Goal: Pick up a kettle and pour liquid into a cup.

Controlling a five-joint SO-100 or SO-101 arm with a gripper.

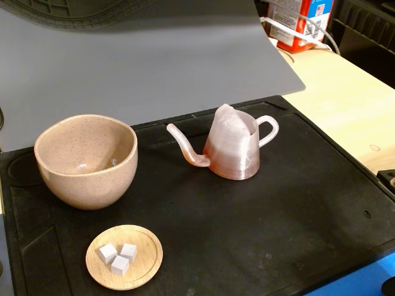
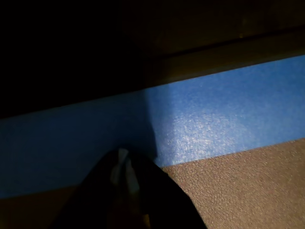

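Observation:
The kettle (image 1: 233, 148) stands upright on the black mat (image 1: 259, 228), right of centre in the fixed view. Its spout points left toward the cup and its loop handle points right. Its lower half is tinged reddish-brown. The cup (image 1: 86, 161) stands at the left, upright, with no liquid visible inside. The gripper does not show in the fixed view. In the wrist view the gripper (image 2: 125, 161) enters from the bottom, dark, with its fingers pressed together and holding nothing, over a blue band (image 2: 214, 124). Neither kettle nor cup shows there.
A small wooden dish (image 1: 125, 256) with three white cubes (image 1: 118, 258) lies in front of the cup. A grey board (image 1: 142, 61) rises behind the mat. A red and blue carton (image 1: 302, 21) stands on the wooden table (image 1: 352, 105) at the back right.

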